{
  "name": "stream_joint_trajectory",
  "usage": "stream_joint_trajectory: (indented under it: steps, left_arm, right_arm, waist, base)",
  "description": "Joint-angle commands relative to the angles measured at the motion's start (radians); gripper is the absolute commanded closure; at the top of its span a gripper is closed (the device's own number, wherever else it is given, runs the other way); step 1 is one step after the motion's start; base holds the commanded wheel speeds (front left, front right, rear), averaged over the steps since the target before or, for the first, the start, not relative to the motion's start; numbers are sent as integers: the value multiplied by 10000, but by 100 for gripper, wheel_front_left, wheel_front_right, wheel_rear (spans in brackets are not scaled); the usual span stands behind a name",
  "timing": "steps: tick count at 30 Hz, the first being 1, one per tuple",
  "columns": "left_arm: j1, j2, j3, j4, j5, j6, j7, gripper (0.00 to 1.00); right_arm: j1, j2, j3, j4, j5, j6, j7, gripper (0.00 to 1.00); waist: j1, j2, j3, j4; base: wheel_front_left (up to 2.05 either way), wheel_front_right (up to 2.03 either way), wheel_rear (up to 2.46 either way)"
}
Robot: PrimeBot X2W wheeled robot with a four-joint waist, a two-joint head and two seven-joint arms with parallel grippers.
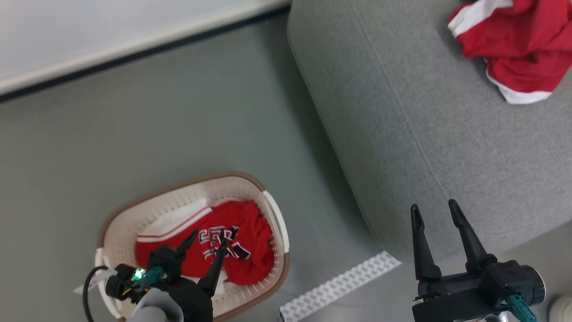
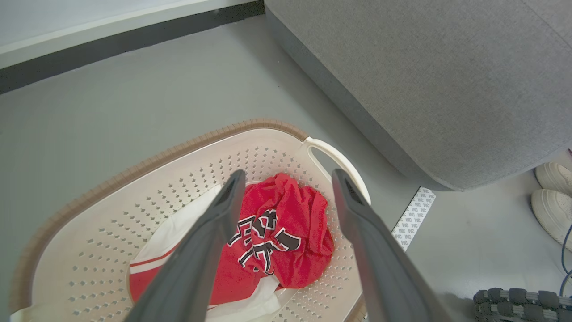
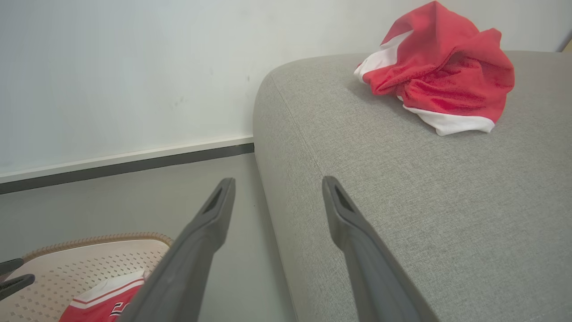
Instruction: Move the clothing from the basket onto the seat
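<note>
Left fingers [image 2: 201,259] spread wide w/ nothing between, hanging over the oval cream-white perforated plastic basket [image 2: 134,172] w/ brown rim. A red soft-fabric jersey [image 2: 286,241] w/ black-and-white lettering lies crumpled in the basket bottom, between and just past the fingertips. Its white trim band sits by the left-hand finger. Can't tell if the tips touch the fabric. Bare basket wall lies left of the fingers, and the white side handle [image 2: 337,158] is just beyond the right-hand tip.

Right fingers [image 1: 467,237] are also spread, empty. In the right wrist view the rounded side edge of the large grey fabric sofa-block seat [image 1: 447,134] runs between them. A second red garment w/ white trim [image 1: 523,49] is bunched on the seat well ahead of them, w/ bare upholstery between. Grey floor [image 1: 187,112] lies open betw. basket and seat, and a white patterned tape strip [image 1: 339,281] lies on it near the seat corner.

The left wrist view picks up white shoes [image 2: 554,197] on the floor right of the fingers. The right wrist view gives the seat top at a slant.
</note>
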Motion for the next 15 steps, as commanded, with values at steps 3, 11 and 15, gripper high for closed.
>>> stream_joint_trajectory:
  steps: [3,11,15]
  left_arm:
    - [-608,169,-223,527,153,-20,-20,0]
    - [-1935,290,-426,2095,492,395,621,0]
    - [-2338,347,-254,2667,394,698,966,0]
  right_arm:
    - [-187,35,11,-73,164,-3,-84,0]
    - [-142,34,271,-442,543,-3,-96,0]
    - [-117,36,430,-516,686,-3,-97,0]
  waist:
    - [-4,-3,1884,-892]
    - [-4,-3,2937,-1164]
    - [-4,-3,3271,-1334]
  base:
    - [0,0,0]
    - [0,0,0]
    - [0,0,0]
